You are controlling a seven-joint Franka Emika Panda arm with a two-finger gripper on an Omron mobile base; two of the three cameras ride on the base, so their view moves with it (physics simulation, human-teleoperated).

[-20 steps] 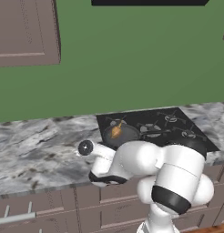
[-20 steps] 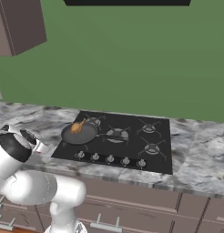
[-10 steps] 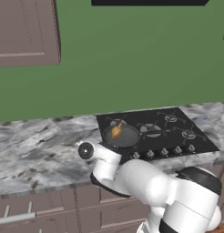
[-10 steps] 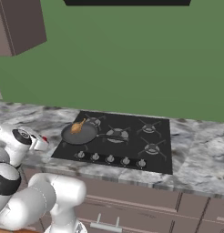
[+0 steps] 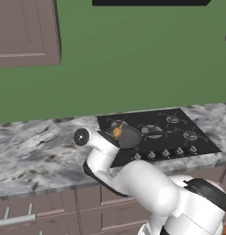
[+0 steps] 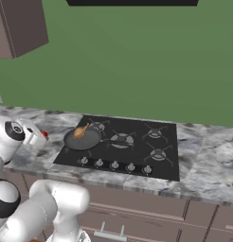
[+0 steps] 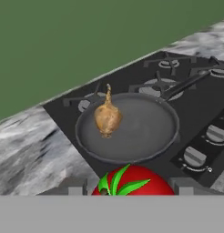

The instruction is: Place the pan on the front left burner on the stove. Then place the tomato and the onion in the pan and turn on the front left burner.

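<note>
The dark pan [image 7: 141, 132] sits on the stove's [image 6: 137, 147] front left burner, its handle pointing right, also in the base views [image 5: 129, 137] [image 6: 83, 139]. The yellow-brown onion [image 7: 107, 118] [image 6: 81, 132] [image 5: 117, 132] lies inside it toward the left. The red tomato [image 7: 132, 182] with its green stem sits between my fingertips. My gripper [image 7: 127, 187] is shut on it and hovers just left of the pan over the counter edge [image 6: 39, 137]. A red speck of the tomato [image 6: 44, 135] shows at the hand.
A row of silver knobs [image 6: 114, 165] [image 7: 195, 157] runs along the stove's front edge. Grey marble counter [image 5: 36, 151] spreads left and right of the cooktop. Brown wall cabinets [image 5: 25, 32] hang high at the left, and a green wall stands behind.
My arm's elbow has swung down and aside while the hand, with the tomato, stayed left of the pan and edged slightly toward it. Pan and onion have not moved.
</note>
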